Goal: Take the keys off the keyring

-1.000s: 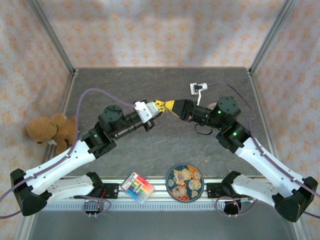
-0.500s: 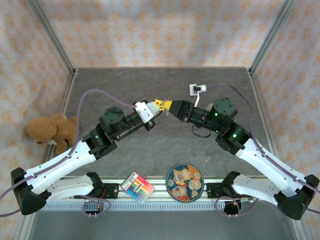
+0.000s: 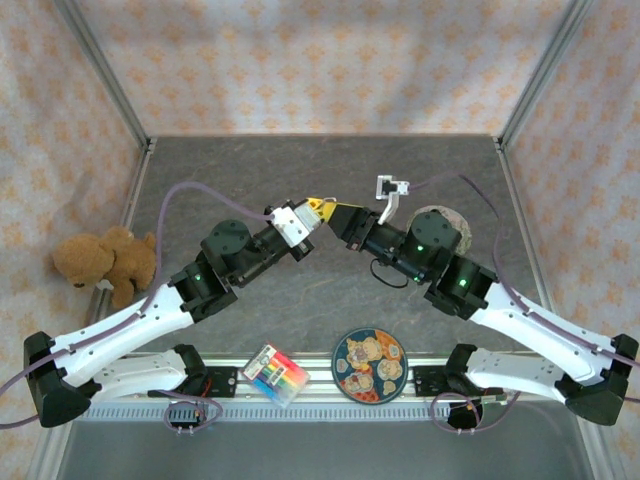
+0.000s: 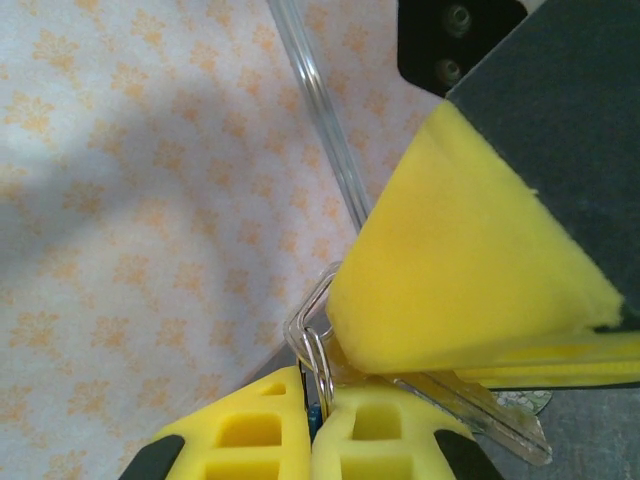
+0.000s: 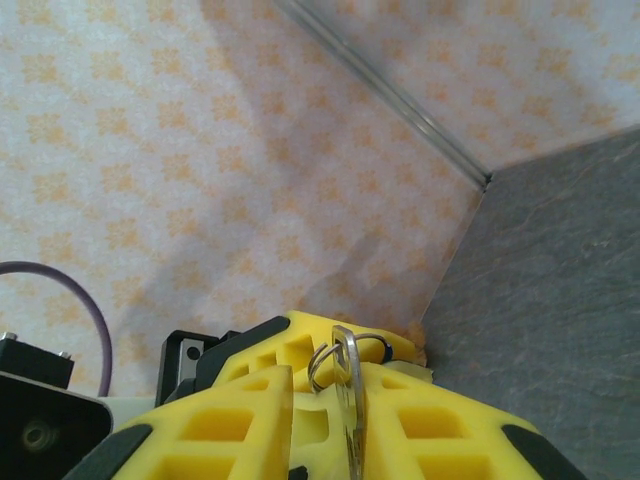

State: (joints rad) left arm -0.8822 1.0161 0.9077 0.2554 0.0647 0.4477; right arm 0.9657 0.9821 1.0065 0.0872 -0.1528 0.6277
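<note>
Both arms reached toward the middle of the table [image 3: 300, 160] and met in the air above it, left gripper [image 3: 320, 208] and right gripper [image 3: 338, 213] tip to tip, so that each could take 1 end of the same small bundle.

The left gripper [image 4: 313, 385] was clenched, its 2 yellow fingers [image 4: 245, 440] pressed together on the thin wire loop of the keyring [image 4: 318, 360], which stood up out of the seam between them. That grip seemed meant as the anchor: the ring was pinned so it could not turn or follow a pull. A sliver of blue showed low in the seam, too small to be sure of.

The right gripper [image 5: 335, 385] was part open around the key [image 5: 348, 400], the silvery blade standing edge-on between its fingers [image 5: 220, 420] with the ring's coil [image 5: 325, 365] just above. From the left wrist, the key [image 4: 490, 410] ran out to the right under the right gripper's big yellow pad [image 4: 460, 290].

So the key and keyring hung between the 2 grippers, well above the table, and the key was not yet off the loop. I judged the task to be at the working-off step, with the key needing to be slid along the coil rather than tugged straight.

The teddy bear [image 3: 105, 262] at the left edge, and the crayon box [image 3: 276, 375] and patterned plate [image 3: 369, 365] at the near edge, lay well apart from the work
</note>
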